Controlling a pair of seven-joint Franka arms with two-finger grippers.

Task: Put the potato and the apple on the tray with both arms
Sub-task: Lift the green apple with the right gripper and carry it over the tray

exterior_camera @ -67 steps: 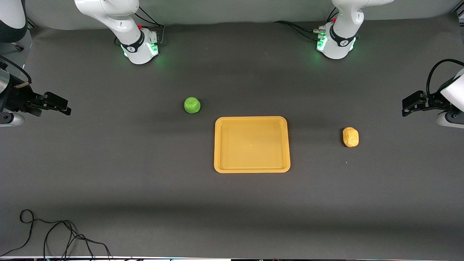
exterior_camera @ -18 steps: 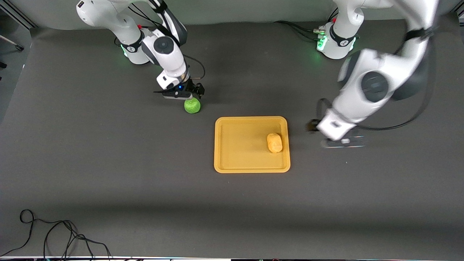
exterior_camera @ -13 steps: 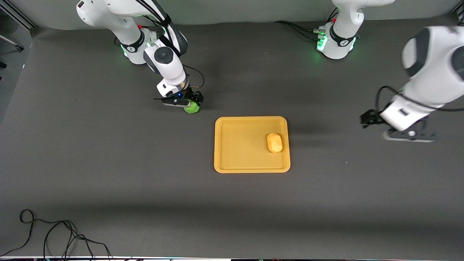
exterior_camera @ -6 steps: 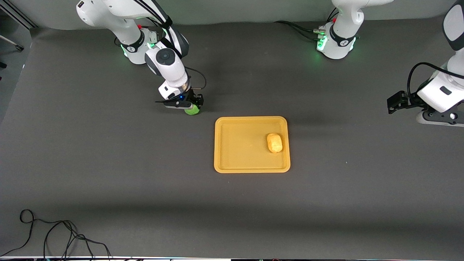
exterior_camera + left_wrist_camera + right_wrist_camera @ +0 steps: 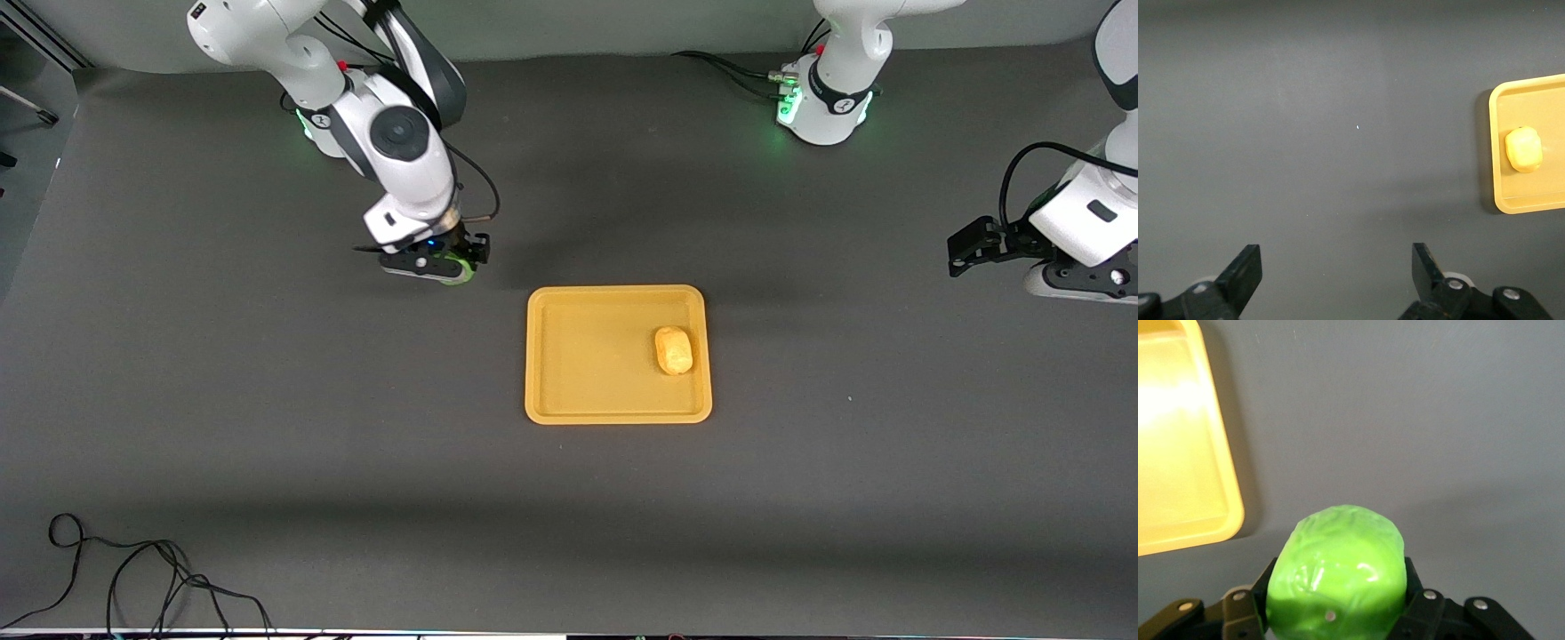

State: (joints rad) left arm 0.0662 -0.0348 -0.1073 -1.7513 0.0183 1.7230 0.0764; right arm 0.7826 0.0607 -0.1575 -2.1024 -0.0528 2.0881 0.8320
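The green apple point(image 5: 459, 272) is clamped in my right gripper point(image 5: 447, 267), which holds it well above the table near the yellow-orange tray's point(image 5: 587, 356) corner toward the right arm's end. In the right wrist view the apple point(image 5: 1338, 570) fills the shut right gripper point(image 5: 1338, 590), with the tray point(image 5: 1178, 473) beside it. The potato point(image 5: 674, 349) lies on the tray, at its side toward the left arm's end. My left gripper point(image 5: 960, 252) is open and empty over the table's left-arm end. The left wrist view shows the open left gripper point(image 5: 1336, 270), the tray point(image 5: 1496, 153) and the potato point(image 5: 1523, 148).
A black cable point(image 5: 133, 578) lies coiled at the table's near corner toward the right arm's end. The arms' green-lit bases point(image 5: 822, 107) stand along the edge farthest from the front camera.
My right gripper has shut on the apple and lifted it well off the table. The left arm has pulled back to its end of the table and settled there.
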